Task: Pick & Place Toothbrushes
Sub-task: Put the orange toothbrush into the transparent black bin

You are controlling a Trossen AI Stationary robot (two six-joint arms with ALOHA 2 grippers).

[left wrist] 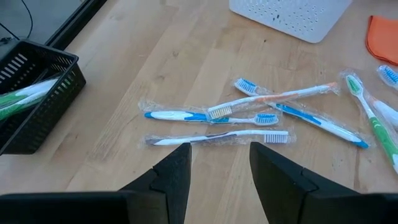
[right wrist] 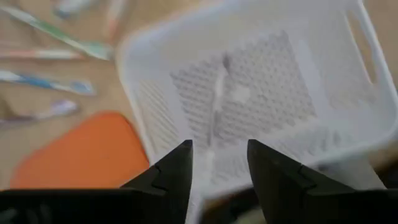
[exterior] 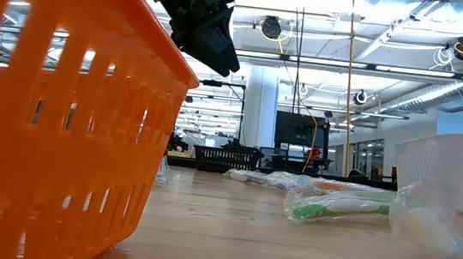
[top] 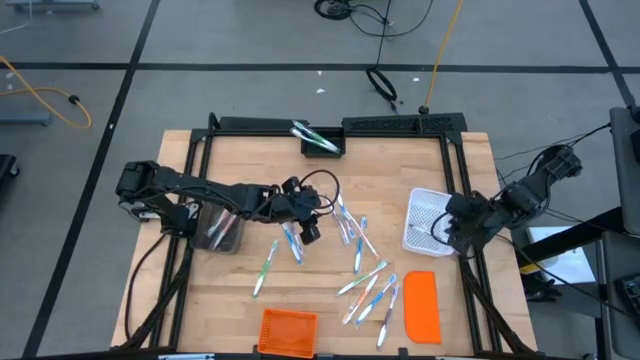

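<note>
Several toothbrushes in clear wrappers lie flat on the wooden table, in a loose cluster [top: 350, 235] and a second group [top: 370, 290]; the low view shows them too [exterior: 336, 205]. My left gripper [top: 305, 225] is open and hangs above the table; in its wrist view its fingers stand just short of the nearest toothbrush [left wrist: 217, 137], touching nothing. My right gripper [right wrist: 217, 165] is open over the white mesh basket [top: 428, 220], in which one pale toothbrush [right wrist: 217, 106] lies. More toothbrushes [top: 312, 135] stick out of a black bin [top: 322, 143].
An orange basket [top: 288, 330] stands at the table's near edge and fills the left of the low view [exterior: 52, 111]. A flat orange lid [top: 421, 305] lies near the white basket. A clear container [top: 220, 230] sits under my left arm. Black frame rails edge the table.
</note>
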